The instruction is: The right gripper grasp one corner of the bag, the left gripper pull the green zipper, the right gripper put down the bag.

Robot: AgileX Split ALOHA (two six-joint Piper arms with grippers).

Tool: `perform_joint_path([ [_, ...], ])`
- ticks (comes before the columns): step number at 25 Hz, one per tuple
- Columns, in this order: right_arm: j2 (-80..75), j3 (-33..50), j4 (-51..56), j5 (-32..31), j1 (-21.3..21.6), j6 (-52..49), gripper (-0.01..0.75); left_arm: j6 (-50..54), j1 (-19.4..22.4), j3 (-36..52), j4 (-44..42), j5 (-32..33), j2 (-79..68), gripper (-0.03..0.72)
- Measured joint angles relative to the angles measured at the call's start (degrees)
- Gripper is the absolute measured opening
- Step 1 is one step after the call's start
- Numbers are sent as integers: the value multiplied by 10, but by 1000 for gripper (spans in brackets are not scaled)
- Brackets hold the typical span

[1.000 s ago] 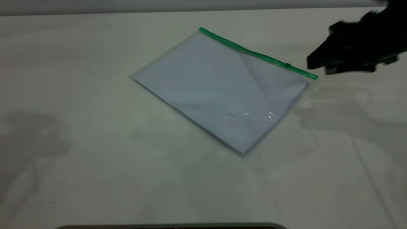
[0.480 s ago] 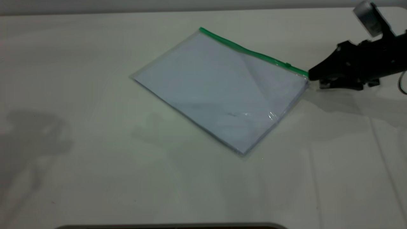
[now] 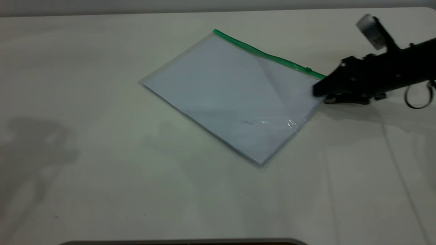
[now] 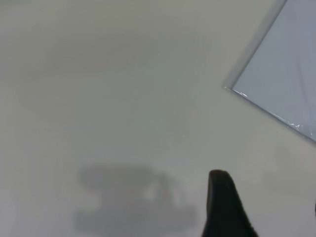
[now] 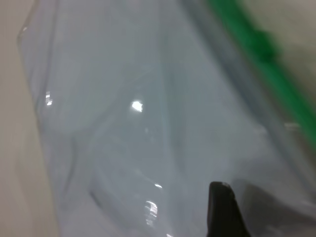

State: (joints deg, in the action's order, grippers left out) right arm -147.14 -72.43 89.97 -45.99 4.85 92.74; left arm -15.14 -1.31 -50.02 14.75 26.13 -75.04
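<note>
A clear bag (image 3: 231, 92) with white paper inside lies flat on the table. The green zipper (image 3: 259, 52) runs along its far edge, with the slider tab (image 3: 308, 69) near the right end. My right gripper (image 3: 322, 95) is low at the bag's right corner, open, with its upper jaw over the plastic; the corner itself is hidden under it. The right wrist view shows the bag (image 5: 148, 123), the zipper (image 5: 276, 84) and one fingertip (image 5: 219, 197) above the plastic. My left gripper (image 4: 266, 197) is open over bare table, apart from another corner of the bag (image 4: 281, 74).
The white table (image 3: 102, 170) stretches around the bag. A dark edge (image 3: 184, 242) runs along the table's front. The right arm's cable loop (image 3: 417, 97) hangs at the far right.
My right gripper has moved left and down from beside the bag's right corner to over it. The bag has not moved.
</note>
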Motion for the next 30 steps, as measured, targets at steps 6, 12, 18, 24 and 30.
perform_joint_path([
  [6,0,0,39,1,-22,25,410,0,0,0,0,0,0,496],
  [12,0,0,27,-26,-8,32,128,0,0,0,0,0,-2,496],
  [18,0,-3,-3,-86,-14,35,36,-63,-34,-38,-1,9,-56,496],
  [24,41,-3,-103,-105,-69,11,36,-135,-99,-138,23,12,-187,496],
  [30,122,-3,-226,-110,-104,-10,36,-249,-146,-251,92,21,-339,496],
])
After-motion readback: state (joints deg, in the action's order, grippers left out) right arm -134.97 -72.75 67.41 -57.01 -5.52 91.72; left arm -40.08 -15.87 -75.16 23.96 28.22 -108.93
